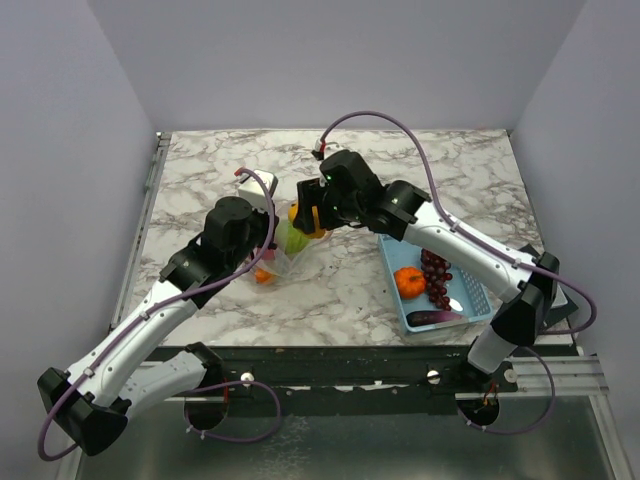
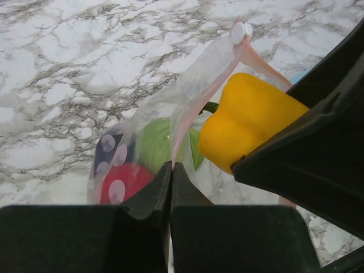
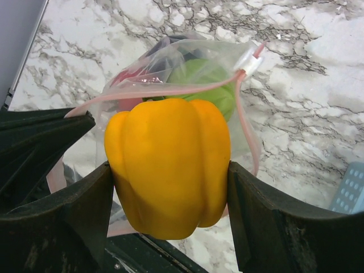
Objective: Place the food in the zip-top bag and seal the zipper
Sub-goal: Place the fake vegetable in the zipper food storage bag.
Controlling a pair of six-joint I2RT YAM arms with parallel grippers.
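Food lies in the blue basket (image 1: 478, 296) at the near right of the table (image 1: 450, 170), its near corner close to the front edge. The eggplant (image 1: 433, 318) is nearest, then the pumpkin (image 1: 409, 282) and the grapes (image 1: 436, 275).

A strip of open marble separates the basket from the bag (image 1: 285, 255), which stands left of the middle. The left gripper (image 2: 172, 170) has its jaws pressed fully together on the near edge of the bag and holds it up. A green piece (image 2: 156, 142) and a red piece (image 2: 128, 182) are inside.

The pink zipper (image 3: 170, 91) is parted, with its white slider (image 2: 239, 31) at the far end. The right gripper (image 3: 170, 190) has its jaws wide apart around a yellow pepper (image 2: 244, 119) and holds it at the mouth, just beside the strip. I cannot tell if the pepper has passed the edge.

Behind both grippers, open marble runs to the far edge and the walls.
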